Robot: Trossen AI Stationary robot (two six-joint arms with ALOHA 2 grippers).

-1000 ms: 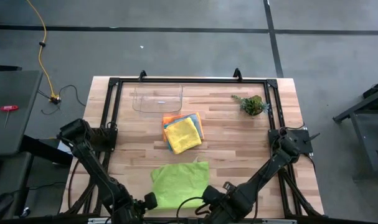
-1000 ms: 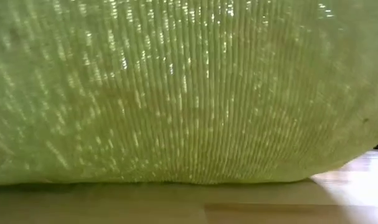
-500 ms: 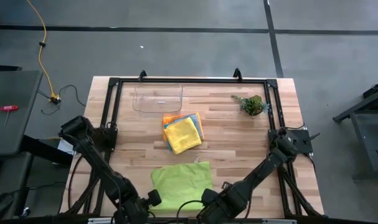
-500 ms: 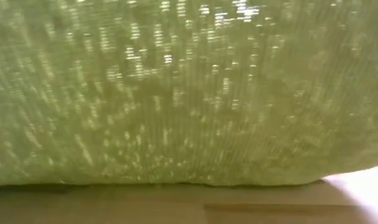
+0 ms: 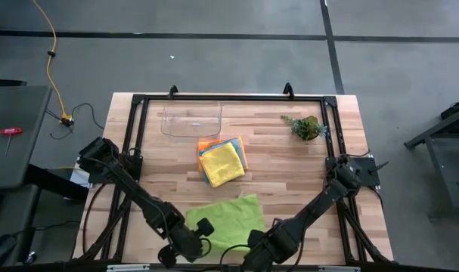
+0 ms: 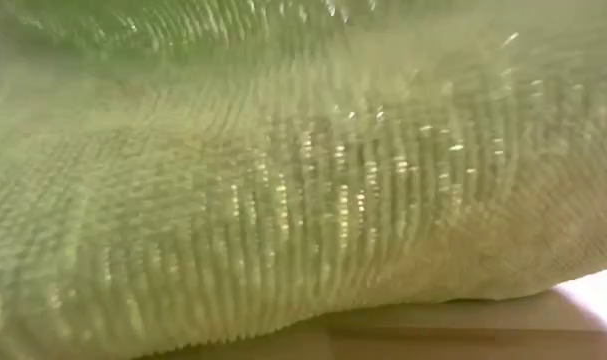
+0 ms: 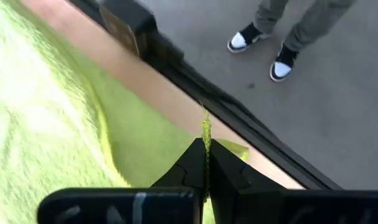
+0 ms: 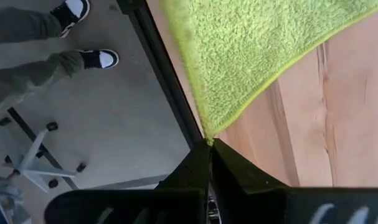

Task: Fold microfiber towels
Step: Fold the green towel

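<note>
A lime green microfiber towel (image 5: 227, 219) lies spread near the table's front edge and fills the low view (image 6: 283, 180). My left gripper (image 5: 204, 229) is shut on its near left corner, and my right gripper (image 5: 257, 239) is shut on its near right corner. Farther back, a yellow towel (image 5: 221, 162) rests folded on top of a stack with orange and teal towels under it. No grey towel shows. My left gripper pinches the lime towel's near left corner (image 7: 205, 134) between its two fingertips, slanting down from the far left. The corner stands up thin between the fingers; the cloth beyond spreads over the table. My right gripper pinches the towel's near right corner (image 8: 208, 135) between its two fingertips, pointing steeply down. Only the corner's tip is in the fingers. The cloth fans out from there toward the far side over the wood.
A clear plastic tray (image 5: 191, 119) stands at the far edge and a leafy plant sprig (image 5: 305, 127) at the far right. A black frame (image 5: 138, 121) runs round the table. A person's shoes (image 7: 257, 46) show on the floor beyond the near edge.
My left gripper has gone toward the table's right edge and a little toward the far edge, drawing the towel's near left corner with it, so the towel's left side now slants inward. My right gripper has turned at the wrist, keeping its corner almost in place.
</note>
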